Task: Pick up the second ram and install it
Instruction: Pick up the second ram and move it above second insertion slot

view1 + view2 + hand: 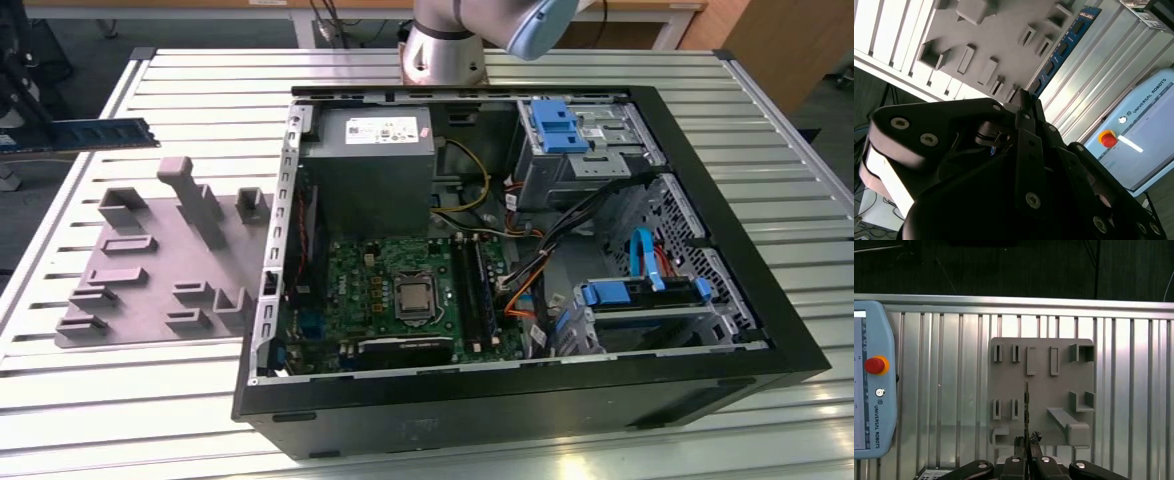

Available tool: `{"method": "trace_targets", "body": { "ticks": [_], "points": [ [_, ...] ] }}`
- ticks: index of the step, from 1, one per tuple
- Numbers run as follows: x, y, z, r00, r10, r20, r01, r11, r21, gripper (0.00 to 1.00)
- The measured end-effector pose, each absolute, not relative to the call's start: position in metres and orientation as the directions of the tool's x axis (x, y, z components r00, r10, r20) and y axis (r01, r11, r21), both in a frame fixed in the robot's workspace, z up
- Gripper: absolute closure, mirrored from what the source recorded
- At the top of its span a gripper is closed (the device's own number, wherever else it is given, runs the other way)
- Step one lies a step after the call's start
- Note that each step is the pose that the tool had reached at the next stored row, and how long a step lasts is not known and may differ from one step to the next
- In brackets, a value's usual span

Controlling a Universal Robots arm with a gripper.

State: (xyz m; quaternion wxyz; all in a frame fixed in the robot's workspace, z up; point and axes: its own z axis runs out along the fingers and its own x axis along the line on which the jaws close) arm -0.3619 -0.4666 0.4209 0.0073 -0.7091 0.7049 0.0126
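The end effector [1026, 444] is clamped shut on the second ram [1026, 405], seen edge-on in the first wrist view against the grey fixture plate [1041, 390] on the slatted surface [954, 390]; in the exterior view the ram hangs at upper left.

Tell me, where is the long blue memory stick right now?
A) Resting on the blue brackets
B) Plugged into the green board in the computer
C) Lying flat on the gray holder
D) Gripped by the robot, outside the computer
D: in the first wrist view the gripper clamps the second ram edge-on over the gray holder, and the exterior view shows it left of the computer case.
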Motion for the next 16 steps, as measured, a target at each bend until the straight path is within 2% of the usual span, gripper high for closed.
{"method": "trace_targets", "body": {
  "ticks": [16],
  "points": [
    [-0.304, -0.466, 0.420, 0.006, -1.000, -0.028, -1.000, -0.006, 0.008, 0.86]
  ]
}}
